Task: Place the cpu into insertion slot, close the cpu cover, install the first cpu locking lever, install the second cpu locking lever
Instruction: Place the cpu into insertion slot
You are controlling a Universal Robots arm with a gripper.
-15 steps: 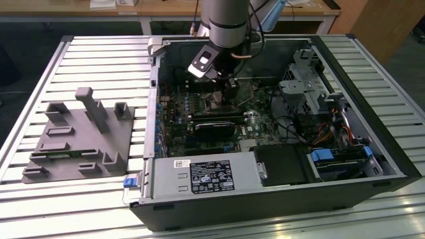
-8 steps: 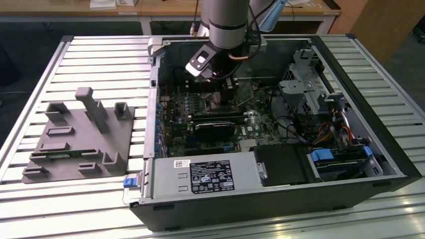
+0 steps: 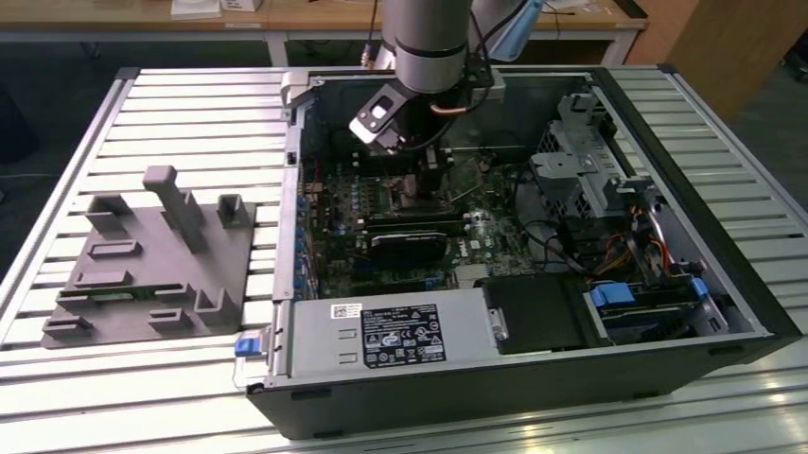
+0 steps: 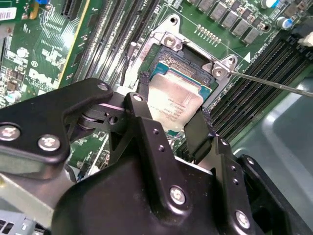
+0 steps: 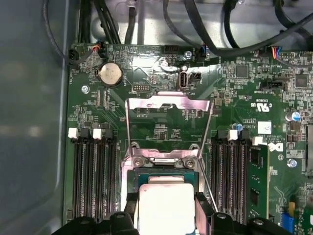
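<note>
Second wrist view: end effector (image 4: 170, 120) tight on the cpu (image 4: 177, 95), over the insertion slot (image 4: 182, 62)

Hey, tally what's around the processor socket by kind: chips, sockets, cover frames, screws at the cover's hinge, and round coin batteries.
cpu: 1
insertion slot: 1
cpu cover: 1
screws at the cover's hinge: 2
coin battery: 1
Total: 6
</note>
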